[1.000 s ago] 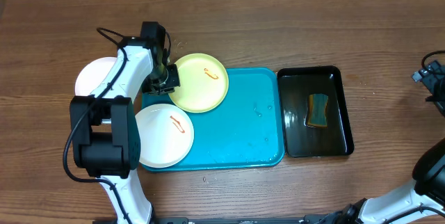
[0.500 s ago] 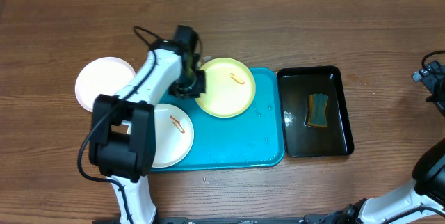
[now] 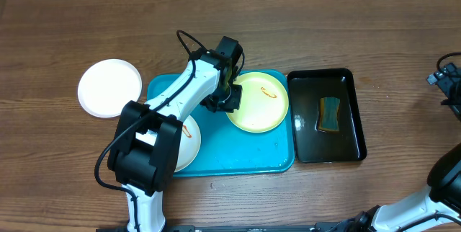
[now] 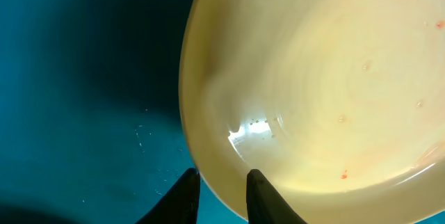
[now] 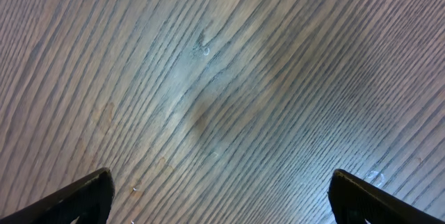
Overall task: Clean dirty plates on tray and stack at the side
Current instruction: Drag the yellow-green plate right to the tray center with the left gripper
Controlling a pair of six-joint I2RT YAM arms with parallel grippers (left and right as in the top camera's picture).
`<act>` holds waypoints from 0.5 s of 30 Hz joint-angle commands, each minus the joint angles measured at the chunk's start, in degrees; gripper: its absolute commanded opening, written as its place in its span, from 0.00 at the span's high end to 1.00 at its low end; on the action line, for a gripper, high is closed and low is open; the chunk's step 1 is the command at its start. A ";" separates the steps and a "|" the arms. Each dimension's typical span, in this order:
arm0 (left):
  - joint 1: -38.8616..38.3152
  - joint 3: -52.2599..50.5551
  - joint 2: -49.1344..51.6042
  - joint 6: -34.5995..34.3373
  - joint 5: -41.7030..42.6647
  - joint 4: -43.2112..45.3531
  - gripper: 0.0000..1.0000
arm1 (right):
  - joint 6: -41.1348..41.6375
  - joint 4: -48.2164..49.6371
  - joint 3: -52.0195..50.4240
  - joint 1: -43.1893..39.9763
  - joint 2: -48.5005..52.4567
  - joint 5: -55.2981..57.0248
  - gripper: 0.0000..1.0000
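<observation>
Left pincer [image 4: 221,177] astride yellow-green plate [image 3: 261,106] rim, grip unclear, plate now farther right on tray [image 3: 266,153].

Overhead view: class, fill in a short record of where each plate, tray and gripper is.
yellow-green plate: on turquoise tray, right end, orange smear
white plate: tray's left end, smeared
second white plate: on table, left of tray
black tray: holds sponge
left gripper: fingers straddle yellow-green plate's rim
right gripper: open above table
</observation>
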 commanded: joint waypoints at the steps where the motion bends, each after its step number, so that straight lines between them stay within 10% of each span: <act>1: 0.20 -0.31 0.50 -4.24 0.22 -0.13 0.74 | 0.20 0.26 1.01 -0.02 -0.17 0.28 0.00; 15: -0.61 -3.30 0.50 -4.59 -3.72 -0.20 0.83 | 0.20 0.26 1.01 -0.02 -0.17 0.28 0.00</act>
